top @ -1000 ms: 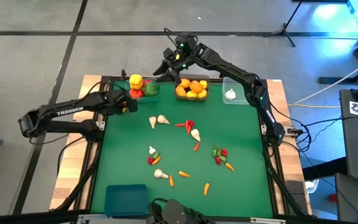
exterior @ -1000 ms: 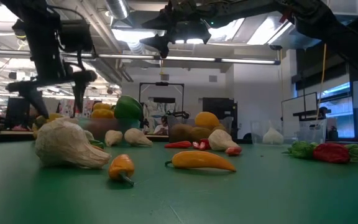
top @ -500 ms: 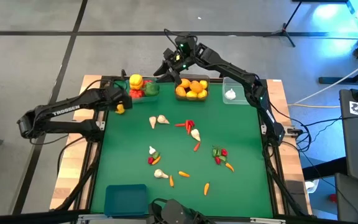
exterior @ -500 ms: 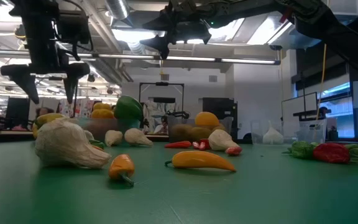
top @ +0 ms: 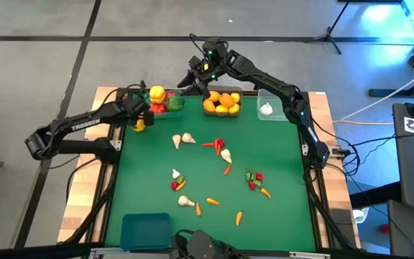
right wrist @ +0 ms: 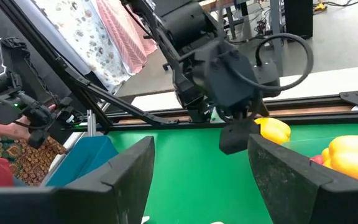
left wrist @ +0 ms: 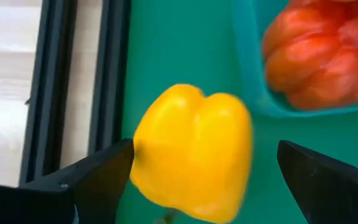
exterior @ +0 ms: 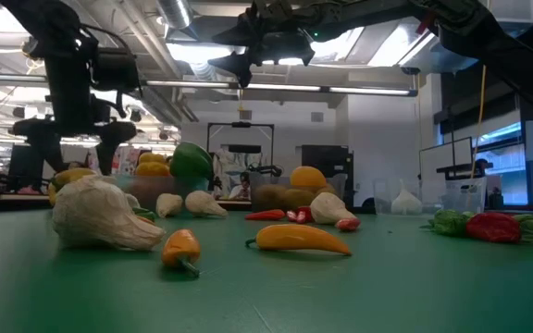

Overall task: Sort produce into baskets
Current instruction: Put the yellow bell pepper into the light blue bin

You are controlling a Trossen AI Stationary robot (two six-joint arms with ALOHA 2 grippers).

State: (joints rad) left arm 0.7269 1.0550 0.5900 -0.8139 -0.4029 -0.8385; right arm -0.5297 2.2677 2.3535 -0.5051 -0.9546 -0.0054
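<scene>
A yellow pepper (left wrist: 191, 162) lies on the green mat at the far left (top: 139, 126), just outside the teal basket (top: 160, 105). That basket holds yellow, red and green peppers. My left gripper (left wrist: 205, 149) hovers over the loose pepper (top: 136, 116), open, one finger on either side of it. My right gripper (top: 190, 78) hangs high over the far edge, open, with nothing between its fingers (right wrist: 201, 149). Garlic bulbs (top: 185, 137), chillies (top: 218, 144) and small orange peppers are scattered on the mat.
A dark grey basket (top: 221, 103) of oranges and lemons and a clear basket (top: 267, 109) with one garlic bulb stand along the far edge. An opaque blue basket (top: 146, 229) sits at the near left corner. A black frame rail (left wrist: 107, 74) borders the mat.
My left gripper has shifted a little toward the table's left edge and rolled about its own axis, staying open over the yellow pepper. The pepper stays on the mat.
</scene>
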